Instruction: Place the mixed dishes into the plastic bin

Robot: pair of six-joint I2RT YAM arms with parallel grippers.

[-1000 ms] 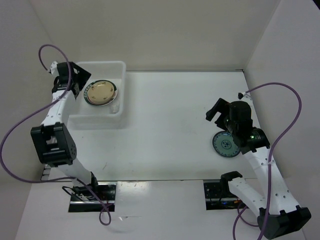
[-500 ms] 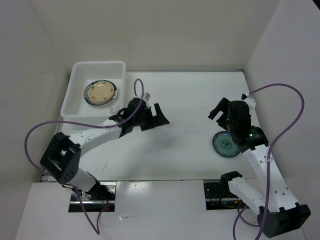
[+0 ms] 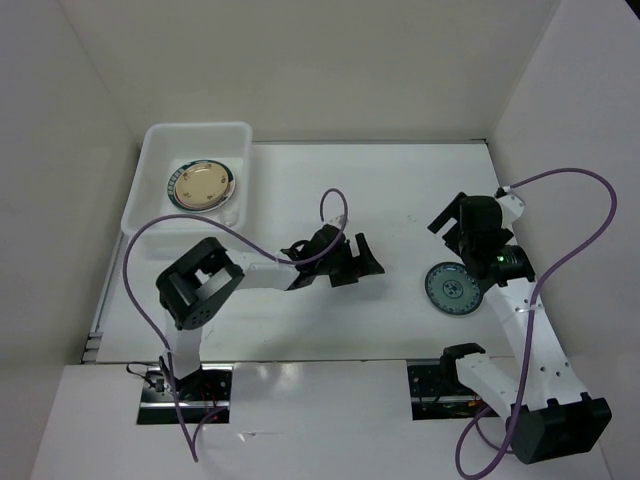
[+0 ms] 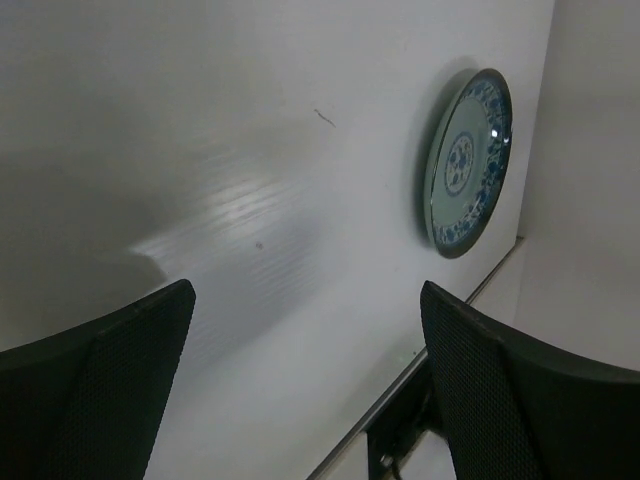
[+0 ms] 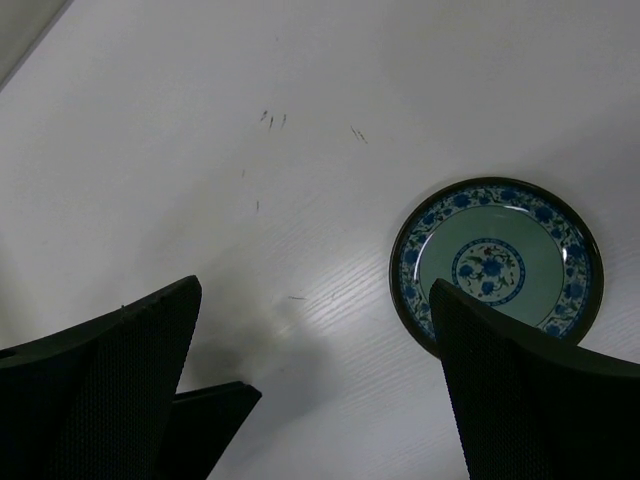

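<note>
Left gripper (image 3: 362,258) is held spread and empty over mid-table (image 3: 300,180). Right gripper (image 3: 446,222) is also spread, near the teal plate (image 3: 452,290), which lies flat on the table. One cream plate (image 3: 201,186) is seen inside the bin (image 3: 196,128).

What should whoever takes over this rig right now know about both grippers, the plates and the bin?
The left gripper is open and empty, over the middle of the table, pointing toward the teal plate.
The right gripper is open and empty, hovering beside the teal plate.
The teal plate lies flat near the table's right edge; neither gripper touches it.
The plastic bin sits far left with a cream plate in it; any plates beneath cannot be told.
Left to do: move the teal plate into the plastic bin. No other plate shows on the table.
</note>
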